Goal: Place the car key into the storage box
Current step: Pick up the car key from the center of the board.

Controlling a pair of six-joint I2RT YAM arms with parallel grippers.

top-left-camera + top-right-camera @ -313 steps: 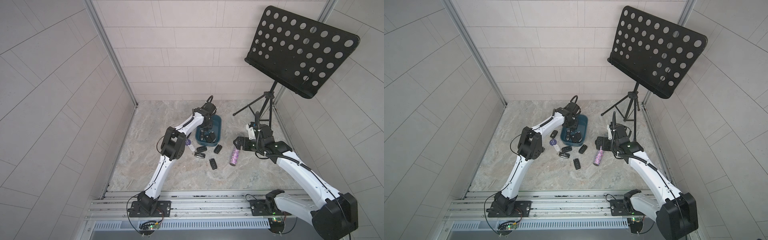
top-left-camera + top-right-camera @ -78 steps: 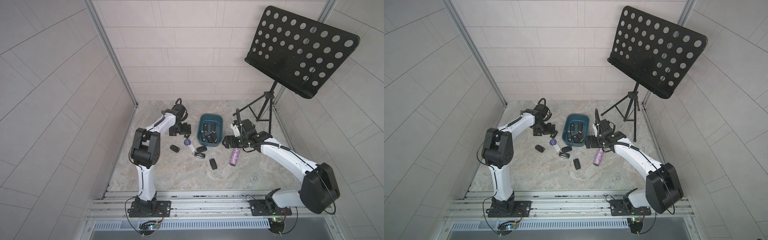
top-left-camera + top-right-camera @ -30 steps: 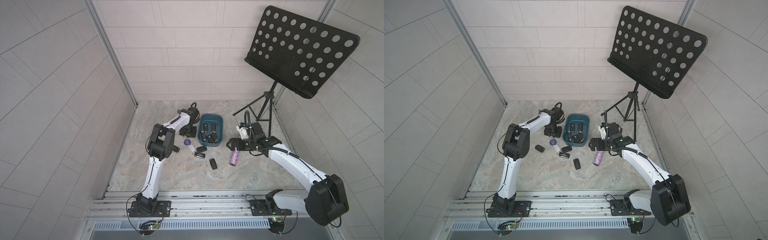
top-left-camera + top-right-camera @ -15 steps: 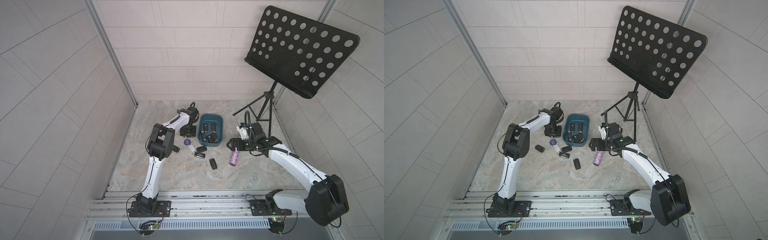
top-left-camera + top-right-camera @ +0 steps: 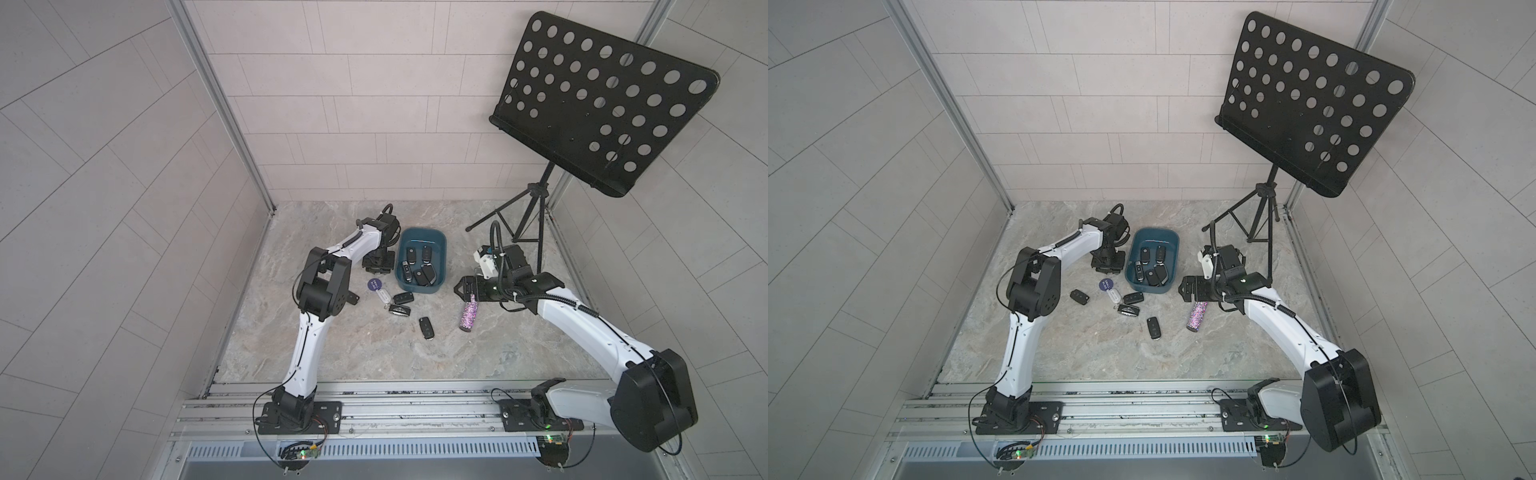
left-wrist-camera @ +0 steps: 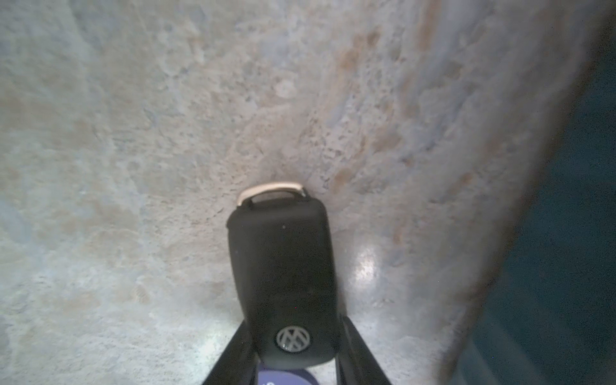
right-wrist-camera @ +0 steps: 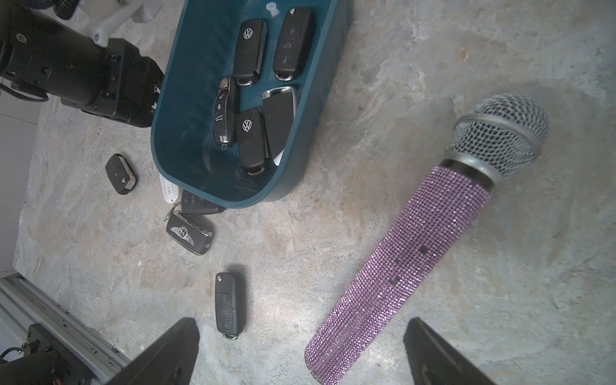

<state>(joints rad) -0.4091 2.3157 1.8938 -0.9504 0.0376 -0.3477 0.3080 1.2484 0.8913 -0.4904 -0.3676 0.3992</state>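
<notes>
In the left wrist view a black car key [image 6: 283, 266] with a VW badge sits between my two dark fingers [image 6: 233, 353], which press on its sides. It is low at the stone floor, with the storage box [image 6: 566, 266] close beside it. In both top views my left gripper [image 5: 378, 266] [image 5: 1108, 266] points down just left of the dark teal storage box [image 5: 422, 243] [image 5: 1154, 241] and hides the key. The box [image 7: 190, 100] holds several black fobs. My right gripper [image 7: 301, 325] [image 5: 463, 286] stands open and empty, right of the box.
A purple glitter microphone [image 5: 468, 316] [image 7: 416, 250] lies under the right gripper. Loose fobs [image 5: 427, 328] [image 5: 400, 310] [image 5: 1079, 296] and a round purple tag [image 5: 374, 284] lie in front of the box. A black music stand [image 5: 598, 104] rises at the back right.
My left gripper's jaws have closed in onto the car key beside the box; the arm has barely shifted. The right arm has held still, open.
</notes>
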